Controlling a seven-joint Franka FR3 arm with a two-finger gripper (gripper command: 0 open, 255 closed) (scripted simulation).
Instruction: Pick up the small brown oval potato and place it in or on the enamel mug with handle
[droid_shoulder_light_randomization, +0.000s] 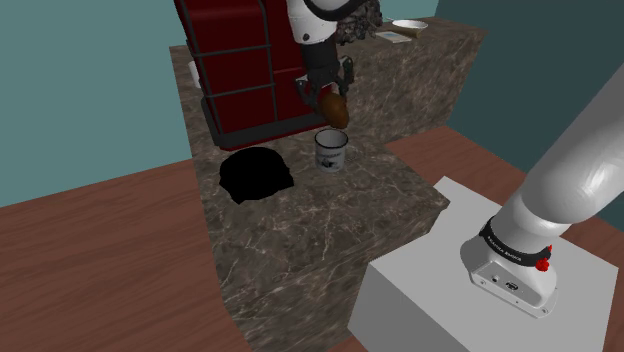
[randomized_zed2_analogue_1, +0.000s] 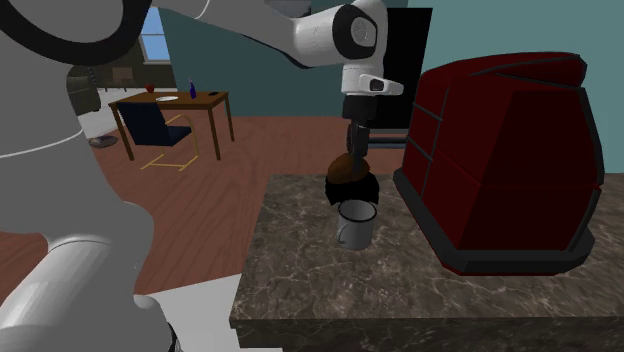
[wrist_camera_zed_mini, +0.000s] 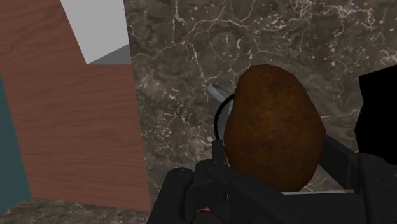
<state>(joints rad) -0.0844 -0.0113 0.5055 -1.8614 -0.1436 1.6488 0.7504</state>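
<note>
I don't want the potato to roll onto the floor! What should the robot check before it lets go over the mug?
1. Potato firmly held by the gripper: ok, the fingers clasp it on both sides.
2. Potato lined up over the mug: ok, it hangs just above the mouth in both outside views.
3. Mug upright on the counter: ok.
4. Mug empty inside: cannot tell, the potato hides it.
5. Potato narrow enough for the mouth: cannot tell, they look about equally wide.
6. Red machine apart from the mug: ok.
</note>
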